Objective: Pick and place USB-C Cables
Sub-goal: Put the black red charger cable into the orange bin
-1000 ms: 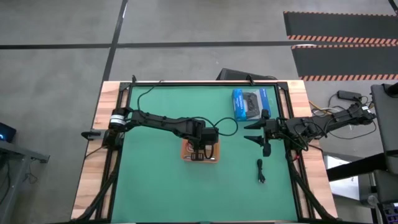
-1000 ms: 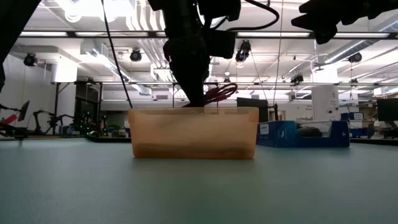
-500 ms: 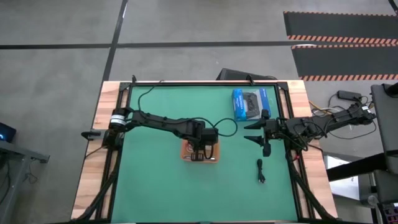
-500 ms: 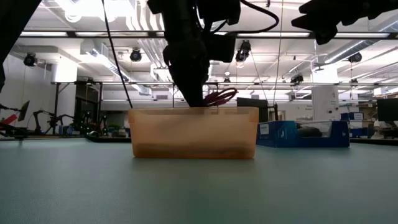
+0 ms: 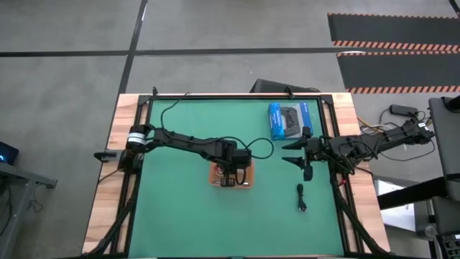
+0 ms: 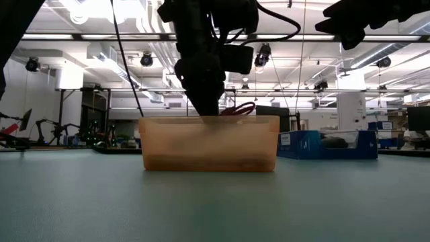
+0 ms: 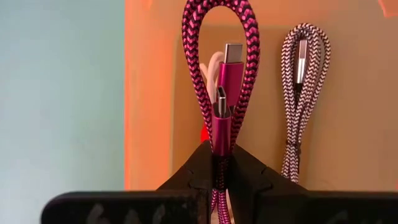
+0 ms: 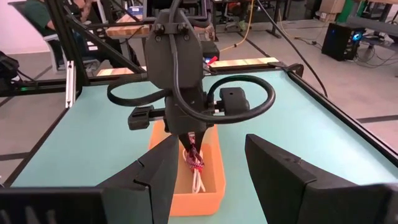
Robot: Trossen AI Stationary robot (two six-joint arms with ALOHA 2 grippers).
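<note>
holding the magenta cable (image 7: 219,93) by its folded middle, the left gripper (image 7: 221,180) is clamped tight on it right over the orange tray (image 5: 215,180), so the loop and both plugs hang ahead of the fingers and can go down inside the walls without snagging. in the low view the magenta loop only just shows above the tray rim, so i judge the placing is nearly done and the fingers have yet to let go. the silver-grey cable (image 7: 301,106) already lies flat on the tray floor beside the magenta one, and a bit of the white cable (image 7: 212,65) shows behind the loop. the black cable (image 5: 302,197) lies on the green mat (image 5: 180,216) well apart from the tray, toward the right arm's side. the right gripper (image 5: 300,160) hangs with its fingers spread and empty, between the tray and the blue box (image 5: 288,119). the mat around the tray is bare, leaving room to lift straight up.
</note>
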